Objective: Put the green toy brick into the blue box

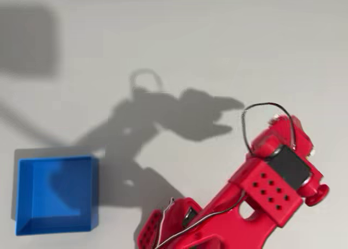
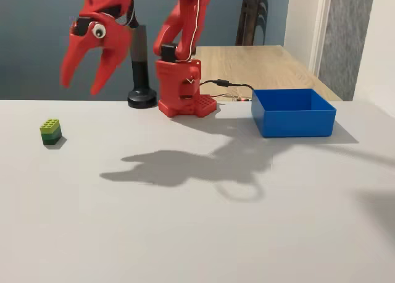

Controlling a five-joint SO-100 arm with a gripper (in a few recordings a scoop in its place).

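One pale grey table (image 2: 185,233); wooden table (image 2: 259,60) behind

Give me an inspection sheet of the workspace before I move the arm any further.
Surface: pale grey table, flat, with the arm's shadow cast across its middle.
Job's things: green brick upright on the table at the left of the fixed view, untouched; blue box at the right, open side up, nothing seen inside.
Clutter: nothing seen.
Claw: red claw raised well above the table, fingers apart and pointing down, holding nothing; it hangs above and to the right of the brick.
Cables: black cable runs from the arm's base toward the box; a thin loop arches over the wrist.
Surroundings: wooden table and a dark chair behind; black post beside the base.
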